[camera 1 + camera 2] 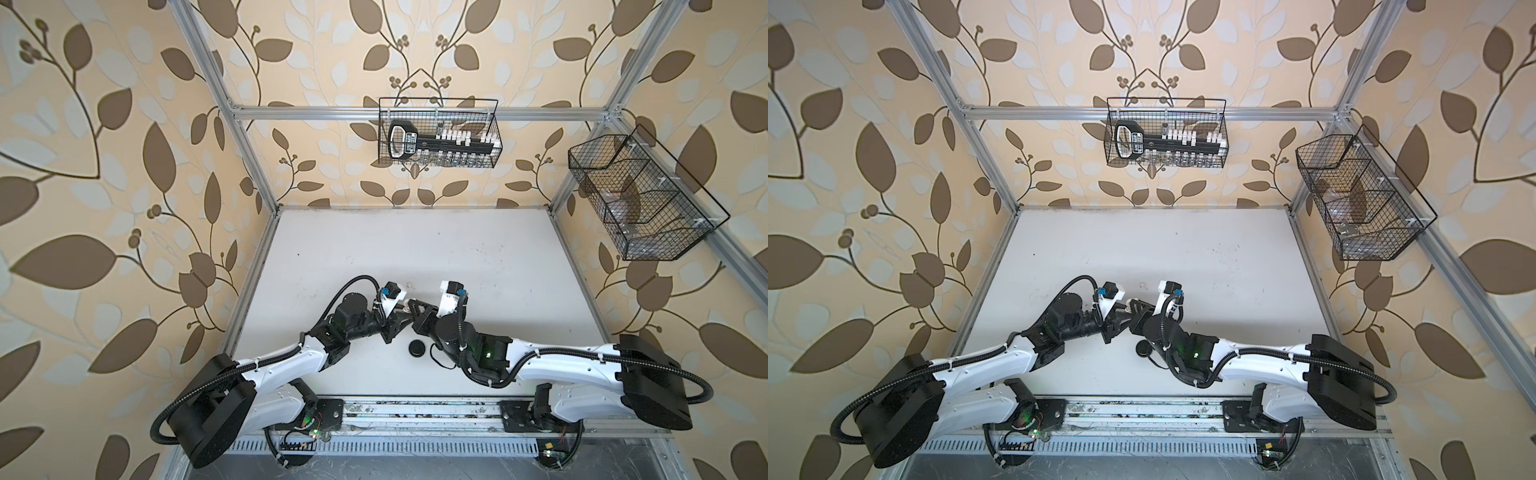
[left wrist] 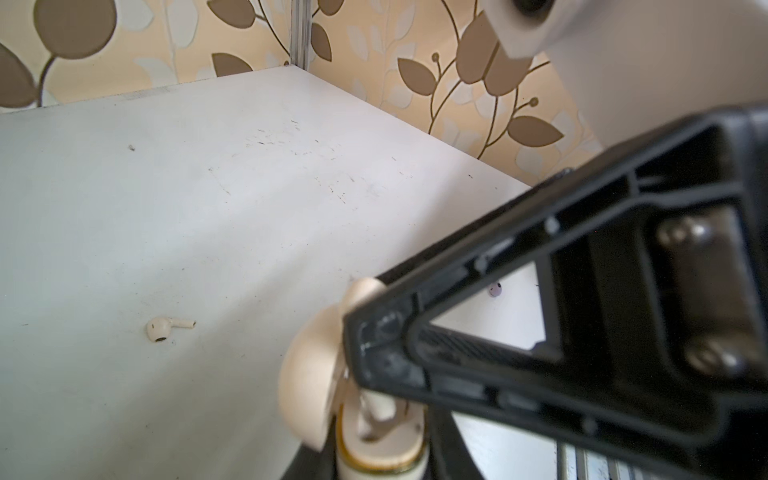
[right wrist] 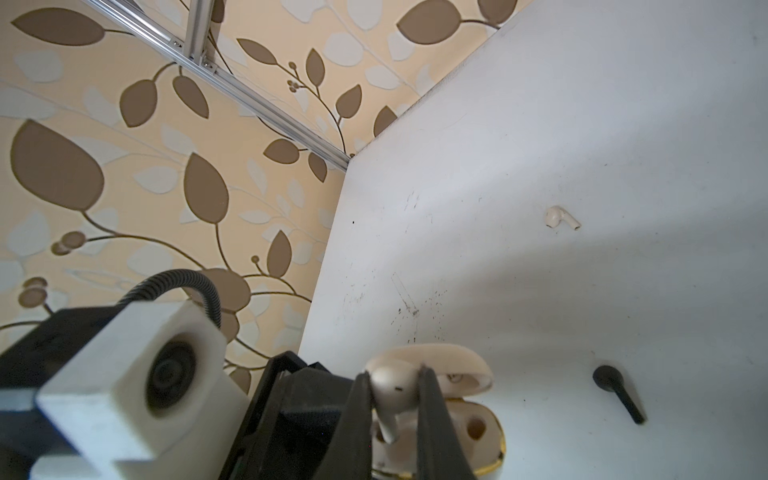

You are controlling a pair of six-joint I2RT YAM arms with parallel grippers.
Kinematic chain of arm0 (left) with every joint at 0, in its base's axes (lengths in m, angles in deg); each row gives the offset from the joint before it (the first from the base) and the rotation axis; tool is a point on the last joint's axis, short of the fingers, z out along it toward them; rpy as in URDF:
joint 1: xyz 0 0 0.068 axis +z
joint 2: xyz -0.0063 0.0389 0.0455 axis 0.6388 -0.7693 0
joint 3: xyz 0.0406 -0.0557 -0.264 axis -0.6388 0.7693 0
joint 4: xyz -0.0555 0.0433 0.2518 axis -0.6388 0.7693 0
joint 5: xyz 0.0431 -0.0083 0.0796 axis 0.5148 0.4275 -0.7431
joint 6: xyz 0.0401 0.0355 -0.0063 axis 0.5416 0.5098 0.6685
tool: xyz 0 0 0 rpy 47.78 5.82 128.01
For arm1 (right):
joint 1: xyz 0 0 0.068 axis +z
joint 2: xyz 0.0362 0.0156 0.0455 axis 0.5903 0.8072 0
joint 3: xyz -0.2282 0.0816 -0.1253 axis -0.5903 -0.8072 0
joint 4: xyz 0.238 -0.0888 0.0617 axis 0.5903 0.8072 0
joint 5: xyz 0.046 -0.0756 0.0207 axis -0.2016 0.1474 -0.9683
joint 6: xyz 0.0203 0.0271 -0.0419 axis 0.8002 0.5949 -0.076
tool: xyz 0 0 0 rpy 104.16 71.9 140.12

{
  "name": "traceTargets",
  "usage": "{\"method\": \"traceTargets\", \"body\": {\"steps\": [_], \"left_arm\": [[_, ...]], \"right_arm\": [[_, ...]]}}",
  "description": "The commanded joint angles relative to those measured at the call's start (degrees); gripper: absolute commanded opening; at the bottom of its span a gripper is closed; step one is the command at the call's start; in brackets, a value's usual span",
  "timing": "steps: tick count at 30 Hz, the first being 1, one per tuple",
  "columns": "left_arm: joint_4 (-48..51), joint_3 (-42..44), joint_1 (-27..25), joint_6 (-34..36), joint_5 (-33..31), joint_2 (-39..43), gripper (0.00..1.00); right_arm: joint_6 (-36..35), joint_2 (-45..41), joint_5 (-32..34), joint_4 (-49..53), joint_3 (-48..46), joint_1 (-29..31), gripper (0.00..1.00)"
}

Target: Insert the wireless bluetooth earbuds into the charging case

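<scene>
Scuffed table (image 3: 582, 124); right hand (image 3: 392, 372) pinches smooth cream earbud (image 3: 388, 384) above rounded case (image 3: 457, 409).

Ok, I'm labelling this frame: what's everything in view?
cream case: 1, cream, open, gripped in left hand.
black case: 1, black, table, front middle.
held earbud: 1, white, in right hand over cream case.
loose earbud: 1, white, table beyond hands.
black earbud: 1, black, table.
lavender earbud: 1, lavender, table, mostly hidden.
back basket: 1, black wire, hung at back, tool inside.
side basket: 1, black wire, hung on right.
table: 1, white.
left hand: 1, black, shut on cream case.
right hand: 1, black, shut on held earbud.
</scene>
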Motion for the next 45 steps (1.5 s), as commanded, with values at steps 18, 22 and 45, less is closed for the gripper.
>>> {"method": "traceTargets", "body": {"steps": [18, 22, 45], "left_arm": [[-3.6, -2.7, 0.0, -3.6, 0.3, 0.8, 0.0], [-3.6, -2.7, 0.0, -4.1, -0.1, 1.8, 0.0], [-7.7, -0.9, 0.0, -2.3, 3.3, 3.9, 0.0]], "right_arm": [[3.6, 5.0, 1.8, -5.3, -1.3, 2.2, 0.06], [3.9, 5.3, 2.2, -5.3, -1.4, 2.3, 0.07], [-2.1, -0.4, 5.0, -2.4, -2.0, 5.8, 0.58]]}}
